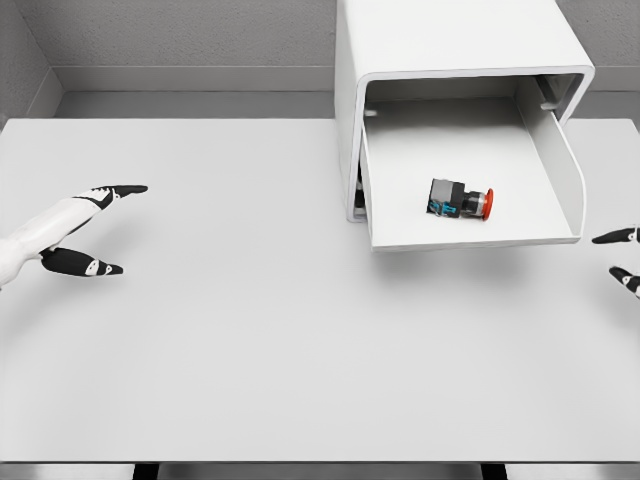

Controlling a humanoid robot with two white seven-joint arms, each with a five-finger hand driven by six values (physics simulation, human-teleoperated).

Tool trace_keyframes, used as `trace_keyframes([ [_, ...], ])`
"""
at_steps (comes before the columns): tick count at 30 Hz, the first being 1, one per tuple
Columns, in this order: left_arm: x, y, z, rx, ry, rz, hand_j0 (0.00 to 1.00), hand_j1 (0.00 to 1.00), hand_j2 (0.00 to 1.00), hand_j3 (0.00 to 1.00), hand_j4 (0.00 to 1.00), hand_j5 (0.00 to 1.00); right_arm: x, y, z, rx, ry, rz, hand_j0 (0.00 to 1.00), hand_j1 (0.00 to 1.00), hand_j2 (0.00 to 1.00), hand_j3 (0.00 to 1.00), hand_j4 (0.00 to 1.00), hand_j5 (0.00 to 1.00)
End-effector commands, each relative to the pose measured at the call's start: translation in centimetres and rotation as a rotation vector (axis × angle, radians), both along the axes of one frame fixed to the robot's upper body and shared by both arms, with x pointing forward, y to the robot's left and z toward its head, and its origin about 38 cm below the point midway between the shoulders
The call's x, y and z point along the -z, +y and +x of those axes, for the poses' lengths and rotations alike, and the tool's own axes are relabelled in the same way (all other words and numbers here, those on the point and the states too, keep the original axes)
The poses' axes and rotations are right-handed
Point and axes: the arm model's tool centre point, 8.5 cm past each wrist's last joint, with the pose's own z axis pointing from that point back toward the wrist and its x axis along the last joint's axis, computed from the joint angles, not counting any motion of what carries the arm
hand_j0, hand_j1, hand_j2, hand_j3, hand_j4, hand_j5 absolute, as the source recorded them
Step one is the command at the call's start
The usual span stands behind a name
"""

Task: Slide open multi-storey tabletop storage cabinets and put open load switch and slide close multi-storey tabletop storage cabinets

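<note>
A white tabletop storage cabinet point(450, 40) stands at the back right of the table, its drawer point(470, 238) slid out toward me. Inside the drawer lies the load switch point(458, 200), a dark grey block with teal details and a red button facing right. My left hand point(95, 228) hovers over the table's left side, far from the cabinet, fingers spread and holding nothing. Only the black fingertips point(622, 236) of my right hand show at the right edge, just right of the drawer's front corner, spread apart and empty.
The white table point(260, 340) stretches from the grey back wall to its front edge at the bottom of the view. Nothing else lies on it.
</note>
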Motion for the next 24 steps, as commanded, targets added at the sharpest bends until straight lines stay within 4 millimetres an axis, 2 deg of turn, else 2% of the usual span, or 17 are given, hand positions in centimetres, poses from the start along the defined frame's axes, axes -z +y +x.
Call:
trace_keyframes([
  [1, -0.1, 0.0, 0.0, -0.002, -0.001, -0.007, 1.00, 1.00, 1.00, 1.00, 1.00, 1.00, -0.3, -0.2, 0.1, 0.002, -0.003, 0.003, 0.64, 0.64, 0.64, 0.64, 0.64, 0.64],
  [9, 0.2, 0.1, -0.1, -0.005, 0.006, -0.006, 1.00, 1.00, 1.00, 1.00, 1.00, 1.00, 1.2, 0.0, -1.4, -0.003, 0.051, 0.001, 0.65, 0.65, 0.65, 0.65, 0.65, 0.65],
  [19, 0.1, 0.1, -0.1, -0.004, 0.005, -0.008, 1.00, 1.00, 1.00, 1.00, 1.00, 1.00, -0.7, 4.4, -2.5, -0.134, 0.004, 0.010, 0.65, 0.65, 0.65, 0.65, 0.65, 0.65],
  [24, 0.1, 0.1, -0.1, -0.004, 0.005, -0.008, 1.00, 1.00, 1.00, 1.00, 1.00, 1.00, -0.4, 5.4, -3.3, -0.160, 0.019, 0.017, 0.64, 0.64, 0.64, 0.64, 0.64, 0.64],
])
